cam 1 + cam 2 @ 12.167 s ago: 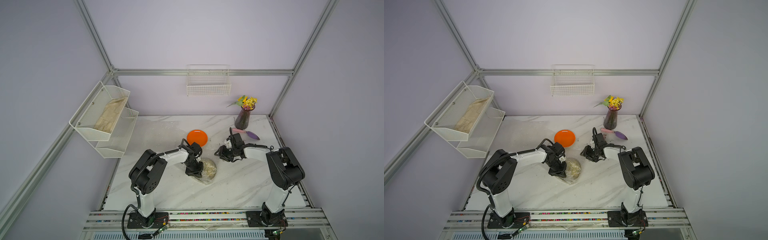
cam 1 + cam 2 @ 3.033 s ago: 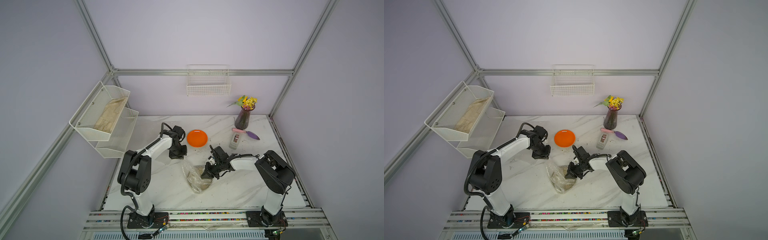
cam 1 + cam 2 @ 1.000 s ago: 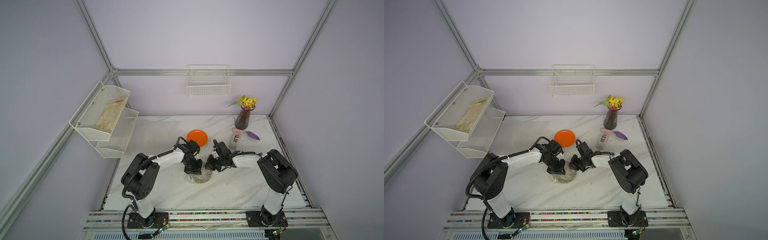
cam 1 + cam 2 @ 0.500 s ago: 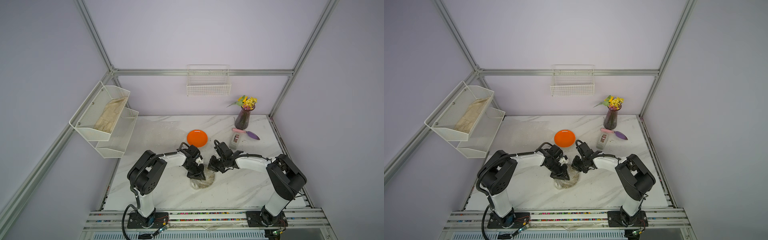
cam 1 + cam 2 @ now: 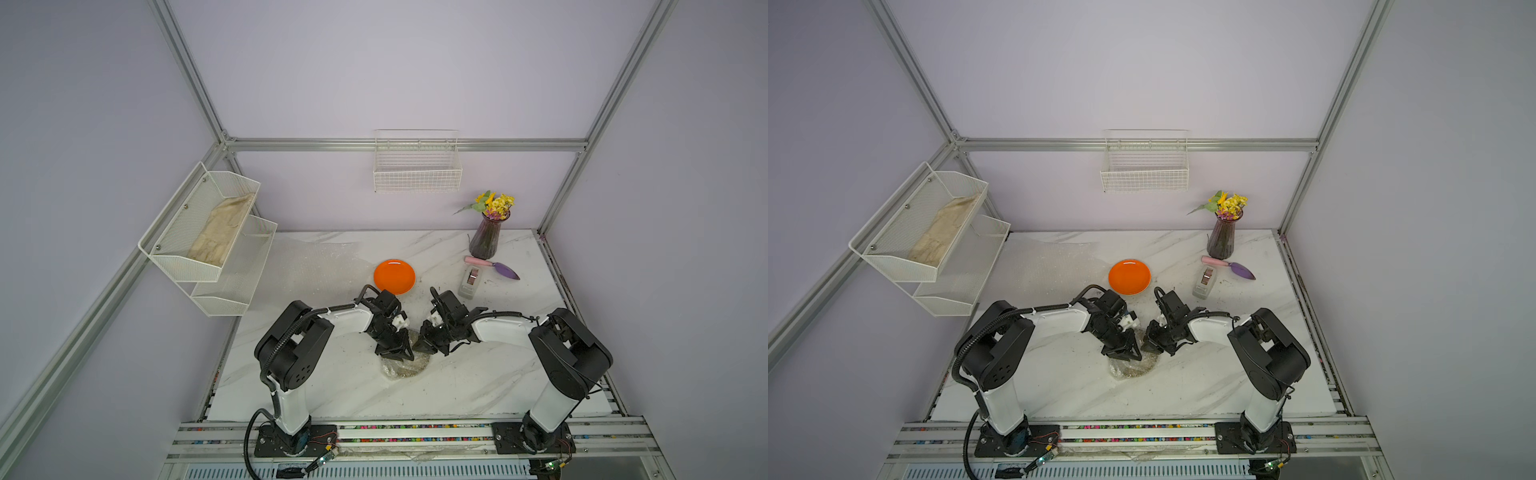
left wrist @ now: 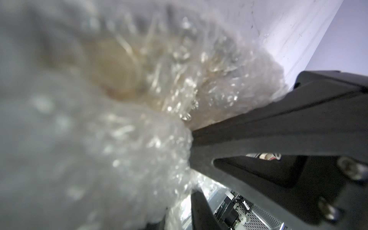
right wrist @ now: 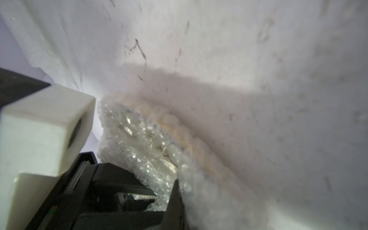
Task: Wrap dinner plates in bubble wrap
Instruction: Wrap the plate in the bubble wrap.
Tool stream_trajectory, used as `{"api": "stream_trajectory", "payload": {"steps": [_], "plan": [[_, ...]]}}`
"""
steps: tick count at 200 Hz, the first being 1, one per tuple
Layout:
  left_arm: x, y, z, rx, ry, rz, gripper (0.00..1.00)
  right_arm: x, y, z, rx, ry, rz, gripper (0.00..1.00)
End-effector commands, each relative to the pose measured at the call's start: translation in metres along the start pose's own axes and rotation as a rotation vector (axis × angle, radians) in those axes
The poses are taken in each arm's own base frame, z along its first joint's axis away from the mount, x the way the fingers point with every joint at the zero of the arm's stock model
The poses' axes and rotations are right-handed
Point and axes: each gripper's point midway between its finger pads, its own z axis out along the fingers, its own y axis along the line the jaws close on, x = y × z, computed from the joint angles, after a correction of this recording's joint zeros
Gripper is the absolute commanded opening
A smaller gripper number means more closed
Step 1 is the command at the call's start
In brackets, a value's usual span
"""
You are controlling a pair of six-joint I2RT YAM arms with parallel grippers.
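Lilac walls (image 5: 374, 83) and a bare metal frame (image 5: 407, 144) close the room in on the left, the right and the far side. The white marble desk (image 5: 478, 386) fills the floor of it, scuffed with dark marks and otherwise mostly bare.

A spare sheet (image 5: 307, 266) of clear bubbled plastic lies flat at the far left of the desk. Near the middle sits the bundle (image 5: 405, 365): bubble wrap (image 6: 123, 151) crumpled around a plate (image 6: 117, 69) whose pale yellowish face shows through. It is roughly round, so it has no long axis to line up with. The orange plate (image 5: 394, 276) lies unwrapped, just to the far side of both arms.

The two tools meet over the far edge of the bundle, almost nose to nose. The left tool (image 5: 397, 355) is on the bundle's left with its jaws parted, and wrap bulges at their mouth. Whether any is pinched there I cannot tell. The right tool (image 5: 426, 349) is on the bundle's right, closed. In the wrist view a fold of wrap seems caught at its tips (image 7: 159, 197).

Both arms are equally close to the bundle, which lies below them toward the near side. For the next plate the left arm looks better placed — the orange plate is slightly to its side and the spare sheet lies further left.
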Motion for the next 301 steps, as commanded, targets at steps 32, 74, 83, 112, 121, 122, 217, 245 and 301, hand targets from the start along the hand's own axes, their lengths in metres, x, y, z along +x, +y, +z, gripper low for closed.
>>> {"api": "stream_trajectory", "payload": {"steps": [32, 74, 83, 112, 121, 122, 217, 245, 301], "plan": [[-0.019, -0.048, -0.082, -0.072, -0.206, 0.081, 0.55, 0.005, -0.072, 0.004, 0.317, 0.009, -0.003, 0.00], [-0.038, -0.011, -0.084, -0.209, -0.199, -0.006, 0.45, 0.005, -0.071, 0.003, 0.312, 0.008, -0.014, 0.00], [-0.040, -0.010, -0.074, -0.193, -0.160, -0.005, 0.40, 0.004, -0.070, 0.003, 0.312, 0.004, -0.017, 0.00], [-0.029, -0.029, -0.036, -0.054, -0.034, 0.051, 0.23, 0.002, -0.069, 0.001, 0.317, -0.009, -0.020, 0.00], [-0.021, -0.030, -0.024, 0.013, 0.002, 0.050, 0.19, 0.001, -0.068, 0.000, 0.317, -0.015, -0.023, 0.00], [-0.020, -0.029, -0.023, 0.017, 0.005, 0.048, 0.19, 0.001, -0.068, 0.000, 0.317, -0.014, -0.023, 0.00], [0.003, 0.039, 0.009, -0.149, 0.101, -0.074, 0.15, 0.050, 0.035, -0.012, -0.092, 0.160, -0.040, 0.00], [0.004, 0.043, 0.011, -0.162, 0.108, -0.082, 0.15, 0.072, 0.015, -0.006, -0.063, 0.235, -0.020, 0.00], [0.010, 0.060, -0.002, -0.243, 0.084, -0.117, 0.16, 0.056, -0.080, -0.009, 0.359, 0.144, -0.018, 0.00]]}}
